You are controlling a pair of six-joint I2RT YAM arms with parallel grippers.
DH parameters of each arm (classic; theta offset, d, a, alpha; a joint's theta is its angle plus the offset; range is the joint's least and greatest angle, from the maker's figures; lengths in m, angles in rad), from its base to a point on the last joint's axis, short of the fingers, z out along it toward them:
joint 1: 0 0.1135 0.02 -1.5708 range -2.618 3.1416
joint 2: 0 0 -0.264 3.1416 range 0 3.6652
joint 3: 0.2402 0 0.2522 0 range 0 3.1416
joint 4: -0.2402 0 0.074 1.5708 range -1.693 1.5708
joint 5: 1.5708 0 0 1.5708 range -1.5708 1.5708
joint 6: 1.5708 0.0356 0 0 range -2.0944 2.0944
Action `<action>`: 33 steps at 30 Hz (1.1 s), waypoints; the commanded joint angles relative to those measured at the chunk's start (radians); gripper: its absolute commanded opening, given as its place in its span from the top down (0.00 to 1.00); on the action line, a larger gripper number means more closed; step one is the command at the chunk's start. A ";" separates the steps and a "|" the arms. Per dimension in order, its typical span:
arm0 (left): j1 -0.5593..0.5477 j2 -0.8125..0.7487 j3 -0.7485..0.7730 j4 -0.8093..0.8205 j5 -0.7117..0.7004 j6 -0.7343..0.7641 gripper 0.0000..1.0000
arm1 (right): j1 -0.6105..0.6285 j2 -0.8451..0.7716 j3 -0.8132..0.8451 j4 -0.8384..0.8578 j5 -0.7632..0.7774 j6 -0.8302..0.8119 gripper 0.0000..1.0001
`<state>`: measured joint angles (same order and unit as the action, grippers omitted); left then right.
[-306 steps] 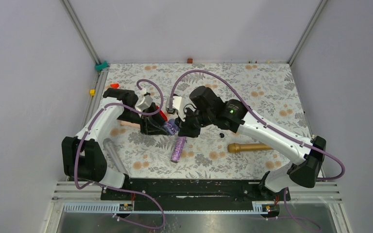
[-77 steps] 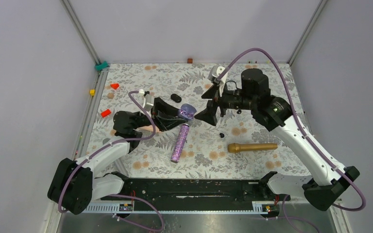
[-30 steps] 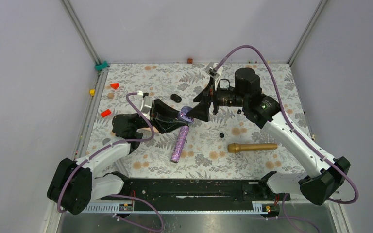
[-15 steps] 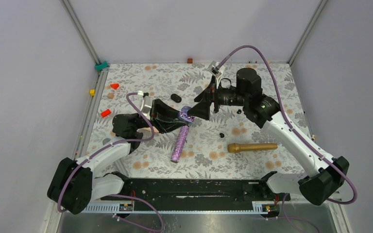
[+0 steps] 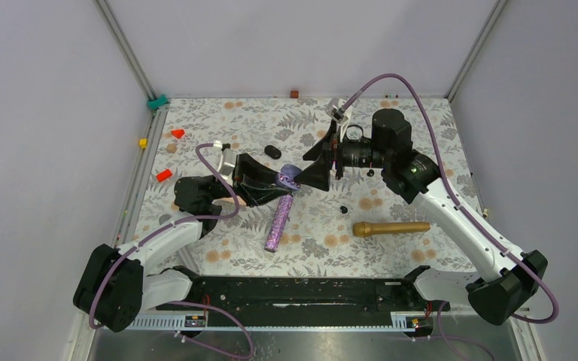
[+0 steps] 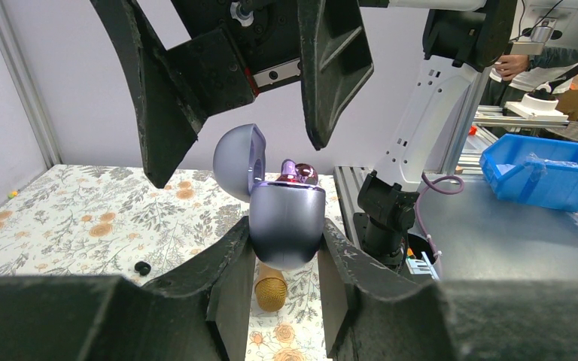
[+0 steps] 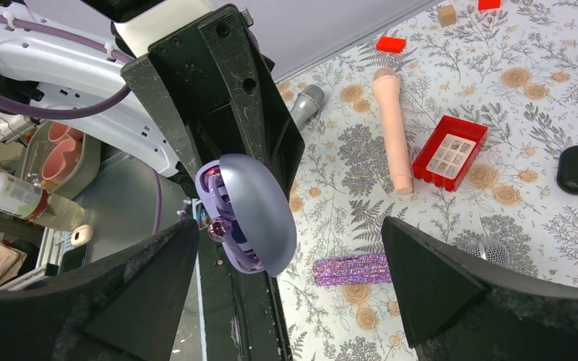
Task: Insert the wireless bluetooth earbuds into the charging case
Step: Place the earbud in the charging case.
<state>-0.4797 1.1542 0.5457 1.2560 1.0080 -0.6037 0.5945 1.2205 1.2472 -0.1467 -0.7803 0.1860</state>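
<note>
A: Status?
B: Left gripper (image 6: 284,259) is clamped on the case (image 6: 286,218) body, holding it off the table (image 5: 218,120) with the lid (image 6: 237,162) open. Right gripper (image 5: 320,160) is spread wide and empty, just beside the case mouth.
A: Where's the bud?
B: One bud (image 5: 343,209) is loose on the table, on the near side of the right gripper and apart from the case. Can't place the second. Something glossy sits in the case, can't tell what.
A: Handling?
B: My read: tiny, light, hard, smooth and rounded, so it'll roll or squirt out of a sloppy pinch. Come straight down, fingertips only, and pinch across its widest part. The case shell is slick too, so a push on insertion may twist it in the clamp.
A: Versus half a second ago?
B: Right gripper has backed off the case a little, jaws just as wide. Left clamp, case and bud haven't moved.
</note>
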 commanded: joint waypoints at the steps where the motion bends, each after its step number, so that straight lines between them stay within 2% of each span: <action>1: -0.005 0.008 0.014 0.065 -0.002 -0.005 1.00 | -0.001 -0.021 -0.005 0.012 -0.013 -0.012 0.00; 10: -0.011 0.015 0.019 0.047 0.002 0.008 1.00 | 0.022 0.028 0.020 -0.013 0.024 -0.007 0.00; 33: -0.013 0.011 0.023 0.059 0.009 -0.014 1.00 | 0.033 0.032 0.006 -0.054 0.118 -0.081 0.00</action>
<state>-0.4870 1.1736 0.5457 1.2465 1.0084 -0.6037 0.6224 1.2484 1.2457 -0.1944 -0.7124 0.1474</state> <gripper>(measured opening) 0.330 0.993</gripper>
